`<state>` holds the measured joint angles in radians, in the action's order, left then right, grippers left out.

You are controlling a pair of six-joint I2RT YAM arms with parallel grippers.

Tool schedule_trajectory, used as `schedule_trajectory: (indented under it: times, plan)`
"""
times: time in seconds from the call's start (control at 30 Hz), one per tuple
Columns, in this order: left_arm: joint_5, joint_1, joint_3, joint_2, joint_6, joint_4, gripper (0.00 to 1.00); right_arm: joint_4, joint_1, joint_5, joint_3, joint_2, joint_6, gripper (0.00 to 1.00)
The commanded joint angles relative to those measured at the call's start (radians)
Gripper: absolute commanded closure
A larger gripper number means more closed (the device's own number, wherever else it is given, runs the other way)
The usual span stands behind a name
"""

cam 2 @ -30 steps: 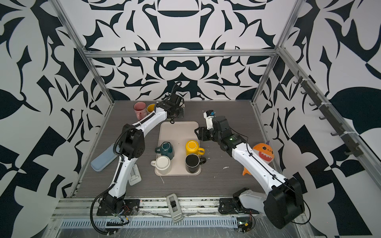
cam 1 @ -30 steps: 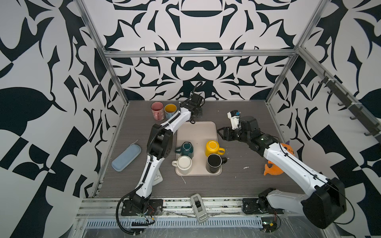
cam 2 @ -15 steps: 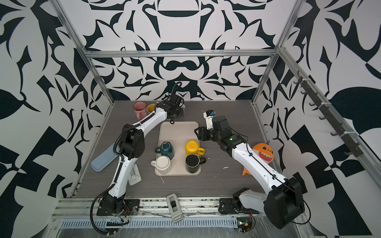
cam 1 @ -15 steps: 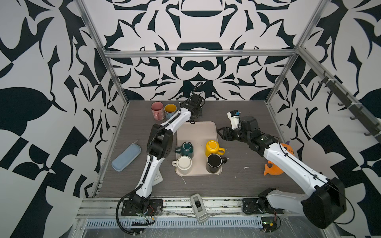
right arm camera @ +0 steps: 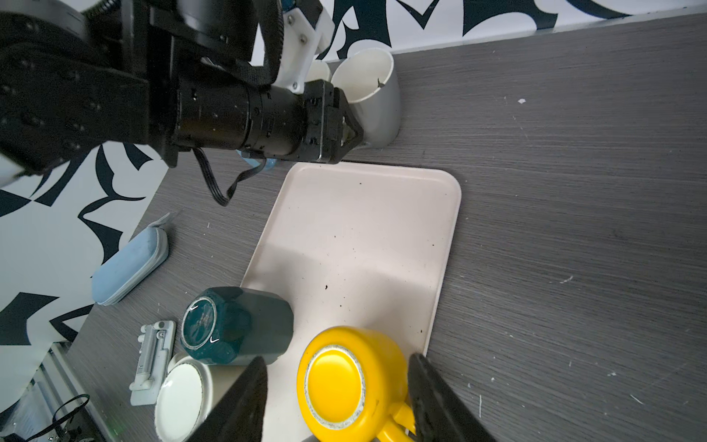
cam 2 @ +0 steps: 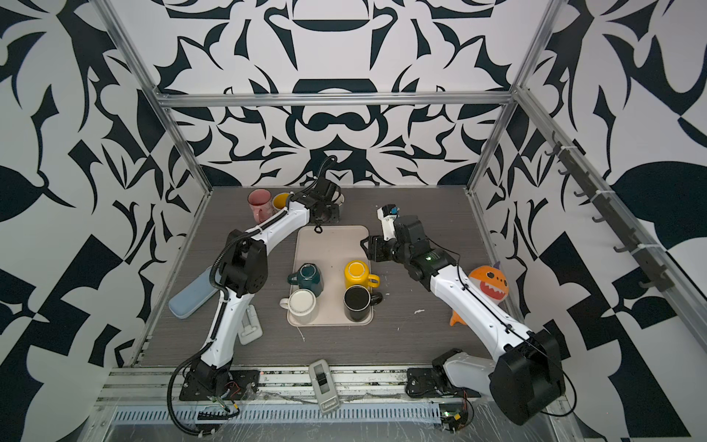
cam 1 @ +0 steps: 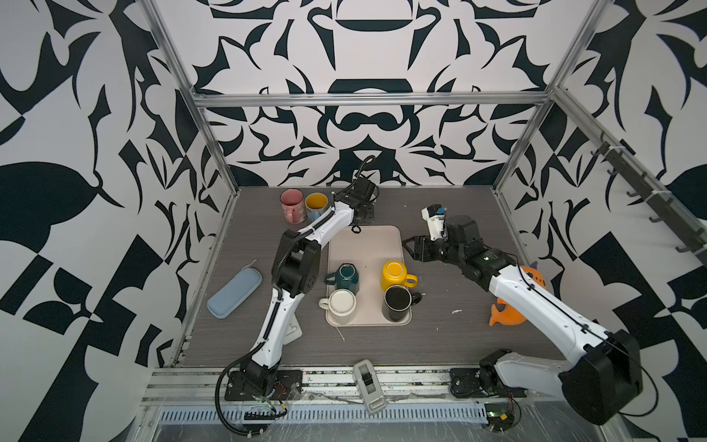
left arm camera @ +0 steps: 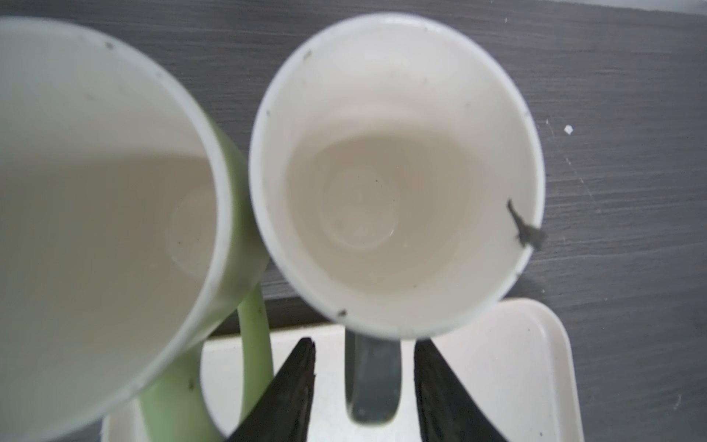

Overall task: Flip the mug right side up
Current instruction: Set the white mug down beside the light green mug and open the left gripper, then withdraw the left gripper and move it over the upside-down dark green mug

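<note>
A grey mug (left arm camera: 394, 172) with a white inside stands upright on the table just behind the tray, mouth up; it also shows in the right wrist view (right arm camera: 377, 99). Its grey handle (left arm camera: 373, 375) lies between the jaws of my left gripper (left arm camera: 365, 344), which stands open with a gap on each side of the handle. In both top views the left gripper (cam 1: 363, 214) (cam 2: 329, 214) covers most of that mug. My right gripper (right arm camera: 336, 359) (cam 1: 409, 247) hovers open over the tray's right side, above an upside-down yellow mug (right arm camera: 344, 382).
A green mug (left arm camera: 114, 191) stands upright right beside the grey one. The beige tray (cam 1: 367, 245) holds teal (cam 1: 346, 275), yellow (cam 1: 396, 273), cream (cam 1: 341, 304) and black (cam 1: 397, 302) mugs. Pink (cam 1: 292, 204) and blue (cam 1: 315, 204) mugs stand back left. A blue case (cam 1: 234, 292) and an orange toy (cam 1: 509, 310) lie at the sides.
My left jaws have spread apart off the grey mug's handle. Neither arm has visibly shifted, and the right gripper stays as it was.
</note>
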<state>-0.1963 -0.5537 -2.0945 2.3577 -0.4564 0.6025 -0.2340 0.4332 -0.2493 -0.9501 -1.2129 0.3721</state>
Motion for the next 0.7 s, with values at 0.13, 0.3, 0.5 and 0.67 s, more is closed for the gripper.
schedule_trajectory:
  times: [0.13, 0.3, 0.5, 0.67]
  plan:
    - [0.012, -0.023, 0.067, -0.217, 0.010, -0.029, 0.53, 0.041, -0.004, -0.015, -0.001, 0.005, 0.026, 0.38]
    - [0.054, -0.037, 0.168, -0.409, -0.008, -0.038, 0.53, 0.033, -0.004, -0.038, -0.014, -0.019, 0.033, 0.38]
    - [0.056, -0.032, 0.524, -0.760, -0.199, -0.159, 0.51, 0.056, -0.004, -0.076, -0.022, -0.066, 0.073, 0.39]
    - [0.068, 0.000, 0.790, -1.008, -0.471, -0.179, 0.49, 0.055, 0.001, -0.054, -0.036, -0.092, 0.095, 0.41]
